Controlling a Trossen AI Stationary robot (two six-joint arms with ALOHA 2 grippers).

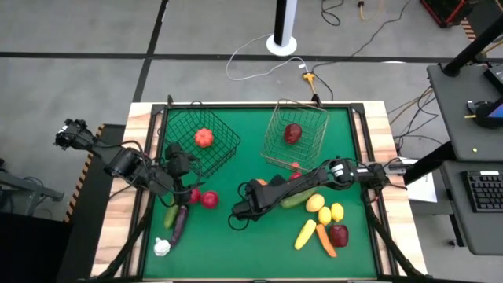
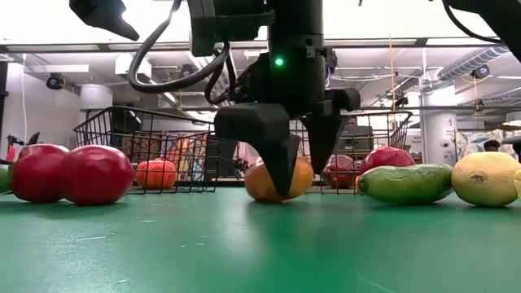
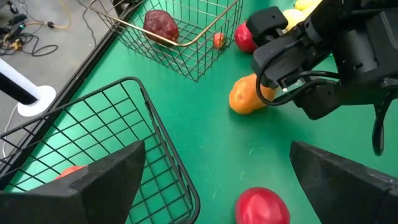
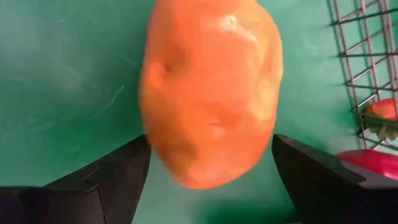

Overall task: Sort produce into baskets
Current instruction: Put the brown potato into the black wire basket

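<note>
My right gripper (image 1: 259, 189) points down at the table's middle. It is open, with one finger on each side of an orange fruit (image 4: 211, 87), which rests on the green mat and also shows in the low view (image 2: 264, 183). My left gripper (image 3: 211, 186) is open and empty beside the near right corner of the dark wire basket (image 1: 200, 145), above two red fruits (image 1: 209, 199). The dark basket holds a red-orange tomato (image 1: 204, 137). The pale wire basket (image 1: 295, 134) holds a dark red fruit (image 1: 292, 132). My right gripper comes at the orange fruit from above, its fingers (image 4: 118, 177) level with the fruit's two sides. The fruit lies on the mat. I cannot tell whether the fingers touch it.
A green cucumber (image 1: 299, 198), yellow fruits (image 1: 324, 214), a carrot (image 1: 326, 240) and a red apple (image 1: 338, 234) lie at the near right. A green vegetable (image 1: 170, 216), a purple eggplant (image 1: 179, 222) and white garlic (image 1: 162, 247) lie at the near left. A small red fruit (image 1: 295, 166) lies by the pale basket.
</note>
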